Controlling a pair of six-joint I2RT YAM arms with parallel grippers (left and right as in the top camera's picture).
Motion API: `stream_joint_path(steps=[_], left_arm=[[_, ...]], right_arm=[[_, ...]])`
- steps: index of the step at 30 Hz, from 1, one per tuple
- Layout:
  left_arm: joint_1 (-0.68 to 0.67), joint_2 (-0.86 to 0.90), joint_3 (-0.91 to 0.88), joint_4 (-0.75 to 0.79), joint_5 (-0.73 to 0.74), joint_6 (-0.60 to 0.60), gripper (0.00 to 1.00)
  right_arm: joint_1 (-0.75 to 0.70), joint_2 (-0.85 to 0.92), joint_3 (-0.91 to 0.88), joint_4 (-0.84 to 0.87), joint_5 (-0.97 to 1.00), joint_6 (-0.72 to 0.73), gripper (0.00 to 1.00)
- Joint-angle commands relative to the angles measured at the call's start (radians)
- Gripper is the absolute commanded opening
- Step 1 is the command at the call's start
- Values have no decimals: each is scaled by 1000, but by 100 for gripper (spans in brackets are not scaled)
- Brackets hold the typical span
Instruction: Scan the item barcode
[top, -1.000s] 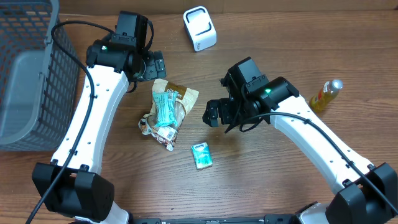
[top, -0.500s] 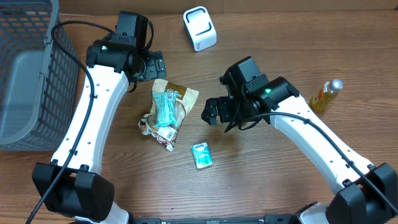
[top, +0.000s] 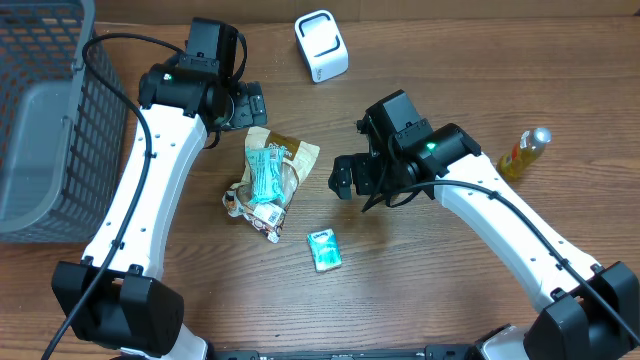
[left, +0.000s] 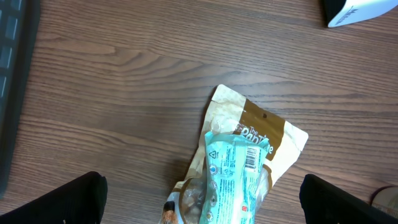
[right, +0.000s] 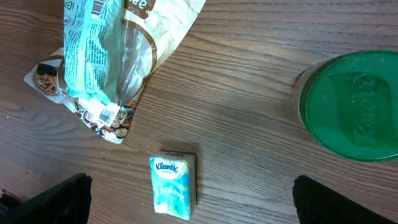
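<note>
A heap of snack bags (top: 268, 180) lies mid-table: a teal packet (left: 235, 180) with a barcode label on top of a brown paper bag (left: 264, 134). A small Kleenex tissue pack (top: 323, 249) lies in front of the heap. The white scanner (top: 321, 46) stands at the back. My left gripper (top: 247, 105) hovers open just behind the bags, its fingertips (left: 69, 200) wide apart over the teal packet. My right gripper (top: 343, 180) hangs open to the right of the bags, above the Kleenex pack (right: 173, 185), holding nothing.
A grey mesh basket (top: 45, 120) fills the left side. A yellow bottle (top: 524, 152) stands at the right. In the right wrist view a round green lid (right: 351, 106) sits beside the tissue pack, with the snack bags (right: 106, 62) at upper left.
My right gripper has shifted very slightly toward the back of the table. The left arm and the items have not moved.
</note>
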Motion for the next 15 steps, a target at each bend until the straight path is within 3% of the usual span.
stream_joint_path(steps=[1, 15], left_arm=[[-6, -12, 17, 0, -10, 15, 100], [-6, -12, 17, 0, -10, 15, 100]], right_arm=[[2, -21, -3, 6, 14, 3, 100], [2, -21, -3, 6, 22, 3, 100]])
